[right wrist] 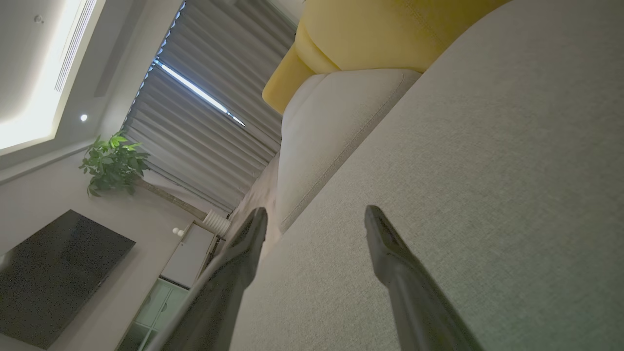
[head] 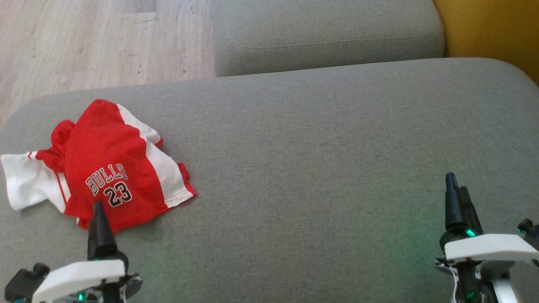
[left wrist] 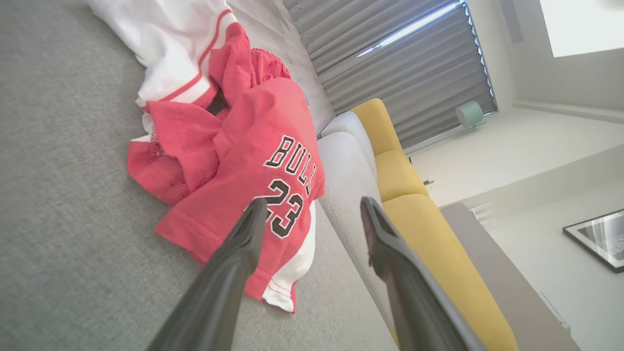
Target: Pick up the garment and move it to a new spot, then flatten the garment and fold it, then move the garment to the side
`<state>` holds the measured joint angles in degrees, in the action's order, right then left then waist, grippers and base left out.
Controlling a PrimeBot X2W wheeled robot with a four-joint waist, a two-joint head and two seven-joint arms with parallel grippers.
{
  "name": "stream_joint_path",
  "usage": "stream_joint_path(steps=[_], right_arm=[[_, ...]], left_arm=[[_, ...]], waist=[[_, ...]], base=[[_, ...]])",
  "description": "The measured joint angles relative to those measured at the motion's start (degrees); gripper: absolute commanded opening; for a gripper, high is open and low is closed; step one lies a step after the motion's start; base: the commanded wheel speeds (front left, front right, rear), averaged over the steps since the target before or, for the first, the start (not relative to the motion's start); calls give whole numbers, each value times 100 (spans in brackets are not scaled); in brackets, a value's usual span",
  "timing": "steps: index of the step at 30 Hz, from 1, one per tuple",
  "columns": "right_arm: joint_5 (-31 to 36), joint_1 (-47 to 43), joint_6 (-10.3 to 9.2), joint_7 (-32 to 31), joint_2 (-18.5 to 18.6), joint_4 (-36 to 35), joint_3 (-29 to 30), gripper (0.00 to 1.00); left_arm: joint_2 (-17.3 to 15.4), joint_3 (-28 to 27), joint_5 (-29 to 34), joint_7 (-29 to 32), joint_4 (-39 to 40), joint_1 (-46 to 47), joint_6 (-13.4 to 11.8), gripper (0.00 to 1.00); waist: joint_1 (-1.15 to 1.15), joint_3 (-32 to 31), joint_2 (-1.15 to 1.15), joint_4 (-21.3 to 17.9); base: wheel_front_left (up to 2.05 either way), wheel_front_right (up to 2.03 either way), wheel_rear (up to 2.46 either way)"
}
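the crumpled red-and-white cloth jersey [head: 109, 164] lies at nine o'clock on the grey fabric cushion [head: 337, 147], stretched nine-to-three, at twelve o'clock of the nearer left gripper [left wrist: 313, 207], jaws spread empty like those of the right gripper [right wrist: 316, 212].

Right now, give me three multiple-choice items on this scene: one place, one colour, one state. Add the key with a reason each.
1. Where on the grey cushion does the garment lie?
A) the robot's left side
B) the centre
C) the robot's right side

2. The garment's colours are:
A) blue and yellow
B) red and white
C) all black

3. The left gripper and right gripper are:
A) both open, empty
B) both shut on cloth
C) one open, one shut

Key:
1 A, it lies at the left of the head view.
2 B, red body with white panels.
3 A, each wrist view shows the fingers apart, gripping nothing.
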<state>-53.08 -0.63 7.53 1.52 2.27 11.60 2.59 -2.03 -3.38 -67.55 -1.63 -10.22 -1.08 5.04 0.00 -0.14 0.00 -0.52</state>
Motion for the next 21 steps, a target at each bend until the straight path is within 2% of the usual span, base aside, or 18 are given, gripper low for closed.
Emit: stream_joint_path(steps=[11, 21], right_arm=[[1099, 1, 0, 182, 1, -104, -142, 100], [2086, 1, 0, 358, 1, -165, -198, 100]], left_arm=[[-3, 495, 1397, -182, 124, -12, -49, 100], [-20, 832, 2586, -353, 140, -12, 2, 100]], waist=[[0, -10, 0, -24], [0, 27, 0, -50]], base=[[0, 0, 0], [0, 0, 0]])
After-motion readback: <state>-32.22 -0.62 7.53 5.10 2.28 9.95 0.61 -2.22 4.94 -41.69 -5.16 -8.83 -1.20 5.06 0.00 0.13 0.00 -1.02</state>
